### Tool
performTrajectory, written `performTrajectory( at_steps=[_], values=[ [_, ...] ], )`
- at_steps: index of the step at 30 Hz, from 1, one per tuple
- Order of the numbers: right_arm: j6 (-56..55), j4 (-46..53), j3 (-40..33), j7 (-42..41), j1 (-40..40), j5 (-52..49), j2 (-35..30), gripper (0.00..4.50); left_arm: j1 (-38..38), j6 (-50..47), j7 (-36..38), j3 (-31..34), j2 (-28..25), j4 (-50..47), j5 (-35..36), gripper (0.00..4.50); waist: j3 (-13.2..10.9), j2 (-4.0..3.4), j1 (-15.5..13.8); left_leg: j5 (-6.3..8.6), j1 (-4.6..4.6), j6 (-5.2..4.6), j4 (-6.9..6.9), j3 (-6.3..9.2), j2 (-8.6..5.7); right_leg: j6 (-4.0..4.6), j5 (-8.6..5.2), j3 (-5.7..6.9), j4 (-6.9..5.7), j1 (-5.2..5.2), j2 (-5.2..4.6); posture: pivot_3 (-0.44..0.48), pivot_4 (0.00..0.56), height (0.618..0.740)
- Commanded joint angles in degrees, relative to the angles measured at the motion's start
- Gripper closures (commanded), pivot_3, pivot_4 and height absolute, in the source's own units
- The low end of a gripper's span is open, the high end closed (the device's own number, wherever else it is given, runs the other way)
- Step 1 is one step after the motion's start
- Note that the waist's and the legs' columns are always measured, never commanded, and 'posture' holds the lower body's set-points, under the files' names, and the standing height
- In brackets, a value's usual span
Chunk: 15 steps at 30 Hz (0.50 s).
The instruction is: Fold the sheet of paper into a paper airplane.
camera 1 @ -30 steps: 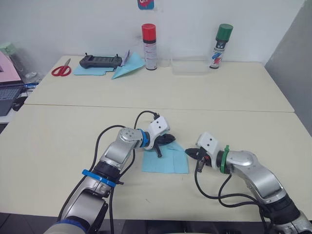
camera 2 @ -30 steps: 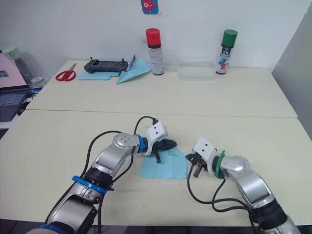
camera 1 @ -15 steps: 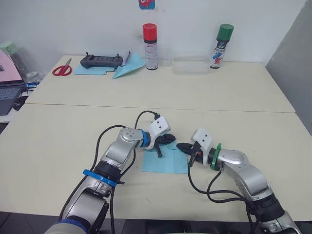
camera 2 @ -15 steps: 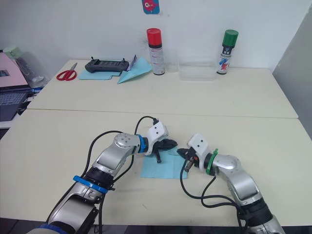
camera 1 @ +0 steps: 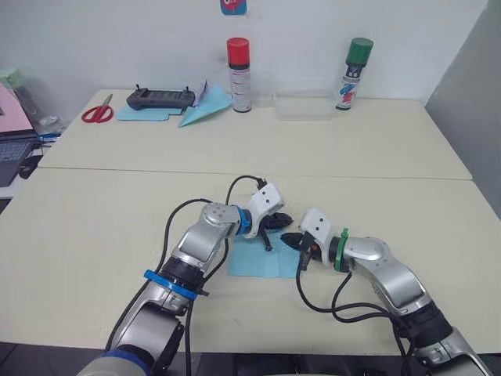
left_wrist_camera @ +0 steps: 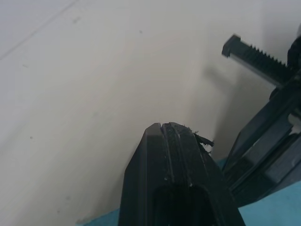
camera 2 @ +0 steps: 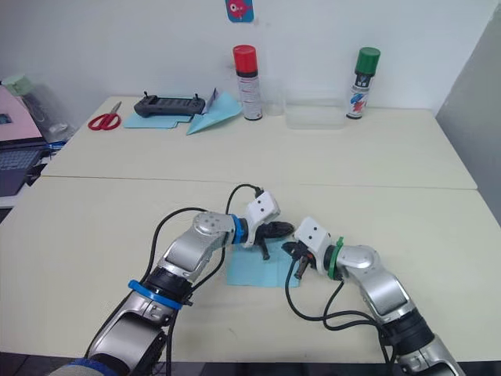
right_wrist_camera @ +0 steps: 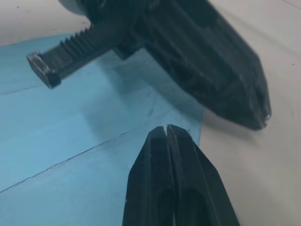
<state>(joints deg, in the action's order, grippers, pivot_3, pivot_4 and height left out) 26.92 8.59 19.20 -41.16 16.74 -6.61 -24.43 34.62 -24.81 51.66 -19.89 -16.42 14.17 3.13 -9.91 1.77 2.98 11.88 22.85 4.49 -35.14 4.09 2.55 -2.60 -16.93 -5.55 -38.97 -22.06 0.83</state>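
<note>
Change: right jaws [camera 1: 291, 238] moved in, clenched, meeting clenched left jaws [camera 1: 282, 222].
Paper [camera 1: 262, 260]: flat beneath both; fold pending.

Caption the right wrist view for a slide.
Right gripper, fingers shut, over the creased sheet of paper, facing the left gripper.

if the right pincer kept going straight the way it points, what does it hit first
Most likely the left pincer. The shut right pincer hovers over the creased light blue sheet of paper, aimed at the left one's black fingers just ahead, though depth is hard to judge.
</note>
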Motion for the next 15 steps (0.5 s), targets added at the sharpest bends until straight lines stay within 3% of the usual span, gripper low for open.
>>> performTrajectory(
  at_steps=[1, 15],
  values=[
    [1.3, -1.5, 0.0, 0.5, -0.7, 1.3, -0.7, 4.44, -0.3, -0.5, 0.5, -0.8, -0.8, -0.5, -0.7, 4.50, 0.0, 0.00, 0.1, 0.00, 0.01, 0.00, 0.00, 0.01, 0.00, 0.00, 0.00, 0.01, 0.00, 0.00, 0.00, 0.000, 0.150, 0.740],
    [1.4, -1.5, 0.4, 0.2, -1.4, 1.8, -0.6, 4.44, 3.7, 4.0, -9.2, 2.4, -3.9, 14.5, -5.2, 4.50, 0.1, 0.02, 0.5, -0.01, -0.53, -0.01, -0.02, -0.01, 0.00, -0.03, 0.03, -0.06, 0.00, 0.46, 0.00, 0.000, 0.150, 0.740]
  ],
)
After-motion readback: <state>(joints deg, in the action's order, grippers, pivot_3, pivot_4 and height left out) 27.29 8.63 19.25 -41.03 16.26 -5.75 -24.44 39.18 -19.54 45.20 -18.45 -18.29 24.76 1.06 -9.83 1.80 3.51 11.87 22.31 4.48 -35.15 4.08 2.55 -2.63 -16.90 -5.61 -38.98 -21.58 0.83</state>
